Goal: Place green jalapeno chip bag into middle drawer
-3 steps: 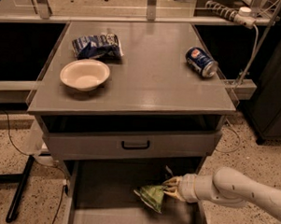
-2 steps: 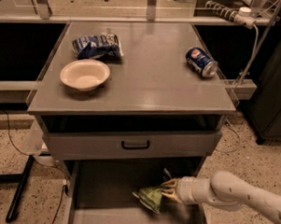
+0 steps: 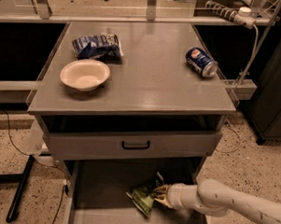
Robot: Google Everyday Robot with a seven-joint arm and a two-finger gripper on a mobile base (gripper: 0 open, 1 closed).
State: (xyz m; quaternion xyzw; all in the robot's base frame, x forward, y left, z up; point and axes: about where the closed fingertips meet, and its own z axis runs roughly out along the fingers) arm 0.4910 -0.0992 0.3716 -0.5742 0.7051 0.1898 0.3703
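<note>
In the lower middle of the frame, the middle drawer (image 3: 83, 186) stands pulled open beneath the cabinet, its grey floor in shadow. The green jalapeno chip bag (image 3: 142, 199) now hangs over the centre-right of that floor, a little further left and lower than a second ago. Just right of it, the gripper (image 3: 161, 196) has its fingers pressed together on the bag's right end. The white arm (image 3: 230, 206), reaching in from the lower right corner, has sunk and slid left with it. My reading is that the bag is already inside the drawer, so only the release remains. Whether the bag touches the floor yet, I cannot tell.

Materials, from left to right. The drawer is flat sheet metal with low side walls. The bag is thin foil, light green, crumpled and folded, so it should flop when let go. The arm's casing is smooth, rounded and tube-like.

Above, on the matte grey cabinet top (image 3: 150, 91), a shallow white bowl (image 3: 84, 75) sits at the left. Just behind it lies a crinkled blue-and-white chip bag (image 3: 96, 44). The closed drawer front (image 3: 134, 145) carries a slim black handle. At the upper right, a glossy blue can (image 3: 201, 62) lies on its side.
</note>
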